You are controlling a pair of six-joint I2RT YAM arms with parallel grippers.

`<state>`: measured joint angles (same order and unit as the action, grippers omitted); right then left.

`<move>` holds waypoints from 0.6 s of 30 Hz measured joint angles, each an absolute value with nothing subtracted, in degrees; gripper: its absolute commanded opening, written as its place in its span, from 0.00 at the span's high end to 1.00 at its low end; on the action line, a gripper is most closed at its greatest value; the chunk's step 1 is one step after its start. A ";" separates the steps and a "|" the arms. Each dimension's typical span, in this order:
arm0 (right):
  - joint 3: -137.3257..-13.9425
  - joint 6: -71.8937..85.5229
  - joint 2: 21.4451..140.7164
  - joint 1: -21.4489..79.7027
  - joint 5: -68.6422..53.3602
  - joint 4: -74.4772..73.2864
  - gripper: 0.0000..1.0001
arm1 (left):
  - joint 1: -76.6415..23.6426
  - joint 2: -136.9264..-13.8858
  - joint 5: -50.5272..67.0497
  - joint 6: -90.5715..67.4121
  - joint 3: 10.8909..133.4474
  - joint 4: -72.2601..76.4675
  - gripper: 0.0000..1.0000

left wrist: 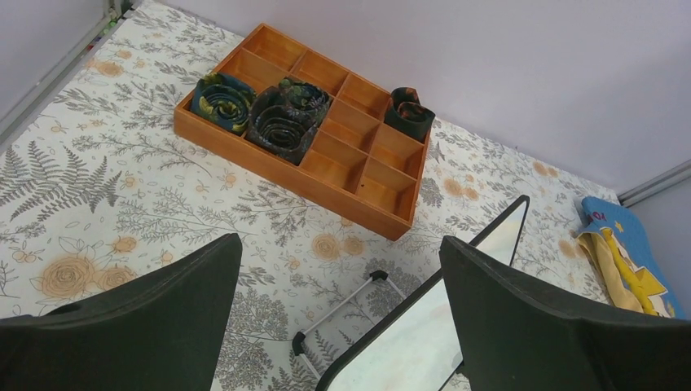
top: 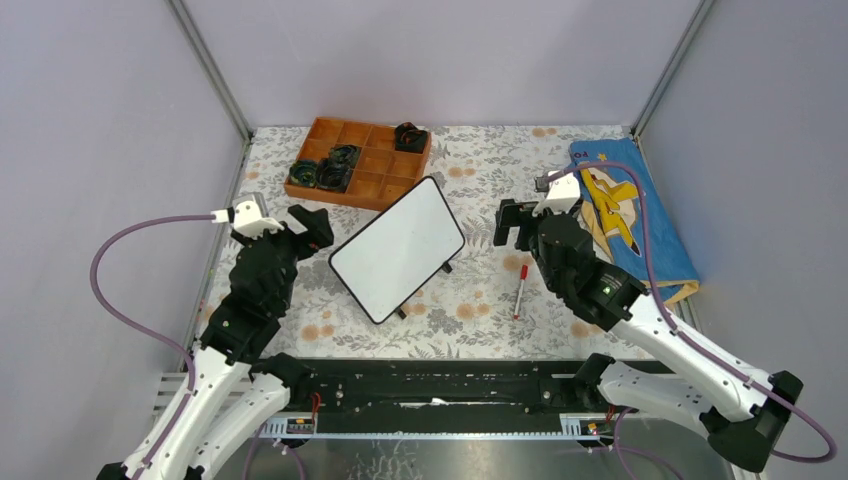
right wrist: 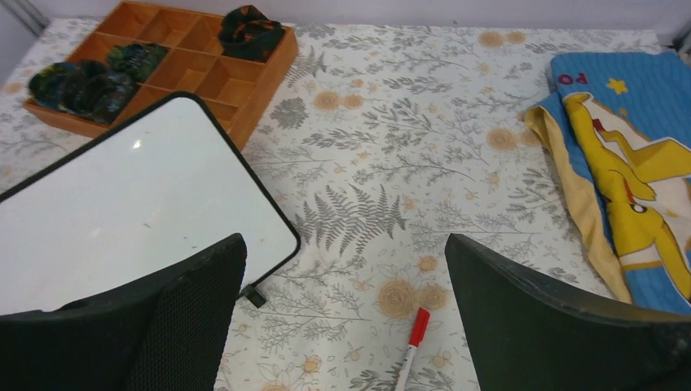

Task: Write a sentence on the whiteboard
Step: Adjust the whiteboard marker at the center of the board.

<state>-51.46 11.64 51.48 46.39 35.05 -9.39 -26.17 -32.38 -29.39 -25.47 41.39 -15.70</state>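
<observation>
The whiteboard (top: 398, 248), white with a thin black frame and small feet, stands tilted on the floral cloth mid-table; its face is blank, no red sentence shows on it. It also shows in the left wrist view (left wrist: 432, 334) and the right wrist view (right wrist: 130, 204). A capped red marker (top: 520, 290) lies on the cloth right of the board, also in the right wrist view (right wrist: 412, 340). My left gripper (top: 312, 225) is open and empty, left of the board. My right gripper (top: 512, 222) is open and empty, high above the table, a little behind the marker.
An orange compartment tray (top: 385, 185) with several dark rolled items stands behind the board. A blue and yellow cloth (top: 625, 205) lies at the right edge. Grey walls close in the table on three sides.
</observation>
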 measured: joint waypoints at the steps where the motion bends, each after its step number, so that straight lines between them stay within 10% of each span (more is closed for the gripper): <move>1: -51.59 11.64 51.90 46.37 35.70 -9.80 0.00 | -26.17 -32.36 -29.36 -25.36 41.39 -15.62 0.01; 18: -46.59 21.89 54.13 45.65 38.11 -19.38 0.10 | -26.20 -33.45 -18.28 -20.78 43.99 -6.46 0.01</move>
<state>-46.59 21.89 54.13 45.65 38.11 -19.38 -26.20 -33.45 -18.28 -20.78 43.99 -6.46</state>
